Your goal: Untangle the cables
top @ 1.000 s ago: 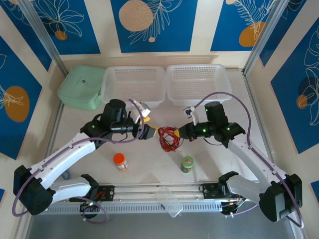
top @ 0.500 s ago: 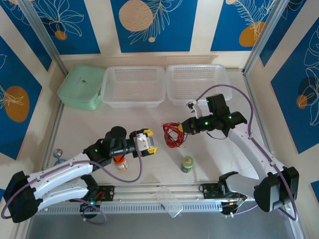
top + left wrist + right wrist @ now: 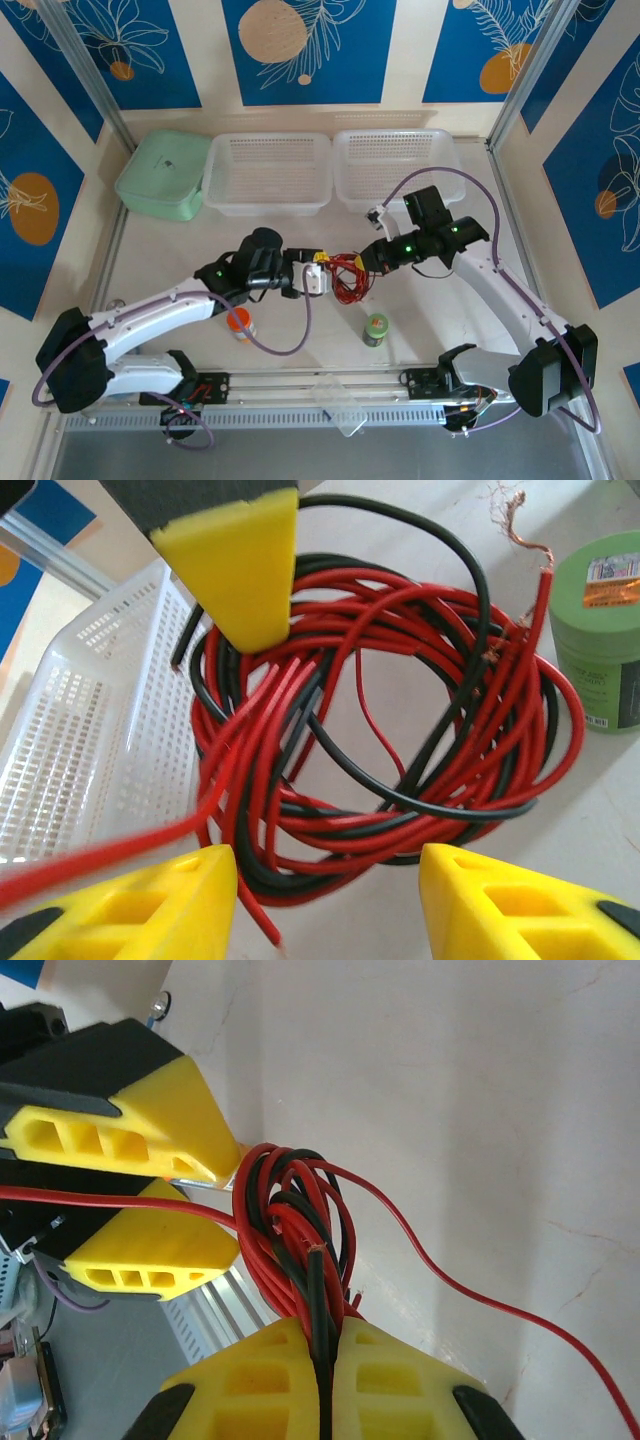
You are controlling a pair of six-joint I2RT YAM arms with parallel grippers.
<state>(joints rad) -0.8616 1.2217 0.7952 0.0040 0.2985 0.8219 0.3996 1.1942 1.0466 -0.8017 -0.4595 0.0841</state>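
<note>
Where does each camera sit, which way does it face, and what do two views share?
Top external: fixed above and behind, facing down at the pale table; left arm and right arm meet at the tangled red and black cables.
Left wrist: on the left arm, facing down past the open left gripper onto the cables and a green plastic bottle.
Right wrist: on the right arm, facing along the right gripper, shut on the cables.
Shared: both wrist views show the cables and the opposite gripper's yellow fingers.
</note>
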